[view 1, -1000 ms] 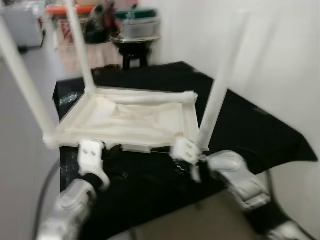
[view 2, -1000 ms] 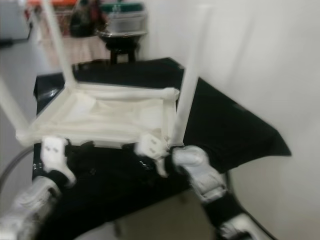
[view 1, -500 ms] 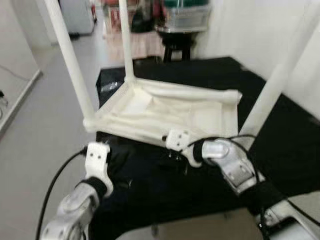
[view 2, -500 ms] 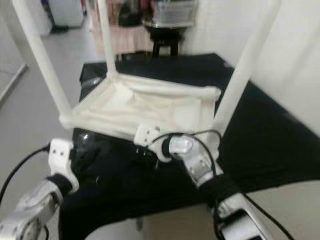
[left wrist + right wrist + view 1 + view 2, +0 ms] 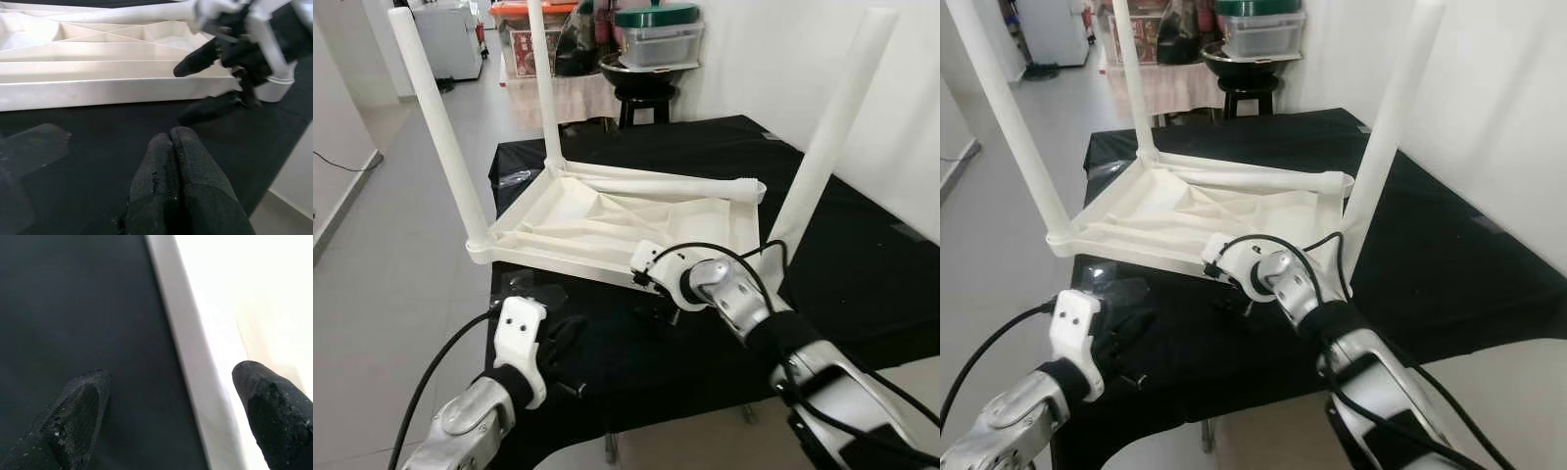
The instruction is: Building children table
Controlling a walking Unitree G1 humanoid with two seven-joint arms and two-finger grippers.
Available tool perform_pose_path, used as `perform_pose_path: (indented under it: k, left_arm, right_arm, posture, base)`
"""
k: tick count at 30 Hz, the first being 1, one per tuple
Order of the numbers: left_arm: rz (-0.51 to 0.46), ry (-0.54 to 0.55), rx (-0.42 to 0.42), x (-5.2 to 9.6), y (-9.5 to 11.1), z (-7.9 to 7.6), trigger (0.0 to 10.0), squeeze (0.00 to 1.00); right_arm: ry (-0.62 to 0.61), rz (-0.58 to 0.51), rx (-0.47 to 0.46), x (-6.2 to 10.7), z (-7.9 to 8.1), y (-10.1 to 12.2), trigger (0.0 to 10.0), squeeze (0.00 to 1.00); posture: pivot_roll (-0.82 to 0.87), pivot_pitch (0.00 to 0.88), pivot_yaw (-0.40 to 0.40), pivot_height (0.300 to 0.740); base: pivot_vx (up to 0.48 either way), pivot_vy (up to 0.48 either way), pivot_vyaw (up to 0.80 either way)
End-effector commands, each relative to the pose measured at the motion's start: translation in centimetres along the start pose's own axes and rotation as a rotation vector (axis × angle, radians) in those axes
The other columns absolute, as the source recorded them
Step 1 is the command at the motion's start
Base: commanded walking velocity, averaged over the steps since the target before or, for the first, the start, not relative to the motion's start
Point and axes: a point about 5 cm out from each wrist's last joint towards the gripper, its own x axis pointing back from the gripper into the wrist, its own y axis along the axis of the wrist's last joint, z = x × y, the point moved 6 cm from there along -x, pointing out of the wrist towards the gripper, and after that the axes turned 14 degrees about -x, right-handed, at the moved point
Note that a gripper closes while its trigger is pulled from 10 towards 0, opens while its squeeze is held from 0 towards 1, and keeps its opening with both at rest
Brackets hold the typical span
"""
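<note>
A white children's table [image 5: 607, 220] lies upside down on a black-covered table [image 5: 862, 264]. Three white legs stand up from it: near left [image 5: 440, 127], far left [image 5: 542, 88] and near right [image 5: 827, 147]. A fourth leg [image 5: 675, 184] lies along the far rim. My right gripper [image 5: 654, 296] is open, one finger [image 5: 274, 406] over the near rim [image 5: 190, 362] and the other finger [image 5: 78, 416] over the black cloth. My left gripper [image 5: 171, 142] is shut and empty, well above the cloth just short of that rim [image 5: 98, 90].
A clear plastic sheet [image 5: 524, 286] lies on the cloth near my left gripper. Behind the table stand a black stool [image 5: 641, 98] with a pan and a green-lidded container [image 5: 656, 34]. A white wall runs along the right; open floor [image 5: 382, 274] lies left.
The view has swung and sharpened. My right gripper has slid left along the near rim, away from the near right leg's base. My left gripper has drawn back a little from the rim.
</note>
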Motion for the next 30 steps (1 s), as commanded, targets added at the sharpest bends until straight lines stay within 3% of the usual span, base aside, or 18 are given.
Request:
perform_pose_path:
  k: [1, 3, 4, 5, 6, 7, 15, 23, 25, 29, 30]
  left_arm:
    - [0.019, -0.010, -0.010, 0.2, -0.2, -0.2, 10.0, 0.00]
    - [0.019, -0.009, -0.008, 0.4, -0.2, -0.3, 10.0, 0.00]
    - [0.018, -0.009, -0.003, 0.6, -0.1, -0.4, 10.0, 0.00]
    - [0.017, -0.009, 0.001, 0.8, -0.1, -0.6, 10.0, 0.00]
    - [0.017, -0.009, 0.001, 0.8, -0.1, -0.6, 10.0, 0.00]
    - [0.017, -0.011, 0.006, 1.0, 0.0, -0.7, 10.0, 0.00]
    - [0.019, -0.017, 0.015, 1.4, 0.0, -1.1, 10.0, 0.00]
    - [0.019, -0.017, 0.015, 1.4, 0.1, -1.0, 10.0, 0.00]
    - [0.019, -0.017, 0.014, 1.4, 0.2, -1.0, 10.0, 0.00]
    - [0.017, -0.012, 0.015, 1.3, 0.3, -1.1, 10.0, 0.00]
    - [0.017, -0.012, 0.015, 1.3, 0.3, -1.1, 10.0, 0.00]
  right_arm:
    - [-0.012, 0.004, -0.028, 0.0, -0.3, 0.1, 10.0, 0.00]
    - [-0.040, 0.035, -0.037, 0.0, -0.8, 0.0, 10.0, 0.00]
    - [-0.067, 0.067, -0.059, 0.0, -1.2, -0.2, 7.5, 0.00]
    - [-0.089, 0.092, -0.070, 0.1, -1.6, -0.4, 4.3, 0.00]
    - [-0.089, 0.092, -0.070, 0.1, -1.6, -0.4, 4.3, 0.00]
    - [-0.114, 0.107, -0.083, 0.1, -2.1, -0.5, 0.0, 0.00]
    - [-0.135, 0.137, -0.112, 0.3, -2.6, -0.7, 0.0, 0.00]
    - [-0.100, 0.165, -0.160, 0.1, -2.1, -1.3, 0.0, 0.00]
    - [-0.088, 0.159, -0.214, 0.0, -1.9, -1.3, 0.0, 0.00]
    - [-0.009, 0.094, -0.625, -0.1, -0.3, -0.3, 0.0, 0.00]
    - [-0.009, 0.094, -0.625, -0.1, -0.3, -0.3, 0.0, 0.00]
  posture:
    - [0.00, 0.028, -0.041, 0.740]
    - [0.00, 0.036, -0.044, 0.740]
    - [0.01, 0.047, -0.049, 0.740]
    - [0.01, 0.053, -0.052, 0.740]
    - [0.01, 0.053, -0.052, 0.740]
    - [0.01, 0.059, -0.054, 0.740]
    - [0.01, 0.072, -0.058, 0.740]
    - [0.01, 0.069, -0.058, 0.740]
    - [0.01, 0.066, -0.061, 0.740]
    - [0.00, 0.063, -0.070, 0.740]
    - [0.00, 0.063, -0.070, 0.740]
  base:
    - [0.000, 0.000, 0.00]
    - [0.000, 0.000, 0.00]
    - [0.000, 0.000, 0.00]
    - [0.000, 0.000, 0.00]
    - [0.000, 0.000, 0.00]
    - [0.000, 0.000, 0.00]
    - [0.000, 0.000, 0.00]
    - [0.000, 0.000, 0.00]
    - [0.000, 0.000, 0.00]
    - [0.000, 0.000, 0.00]
    - [0.000, 0.000, 0.00]
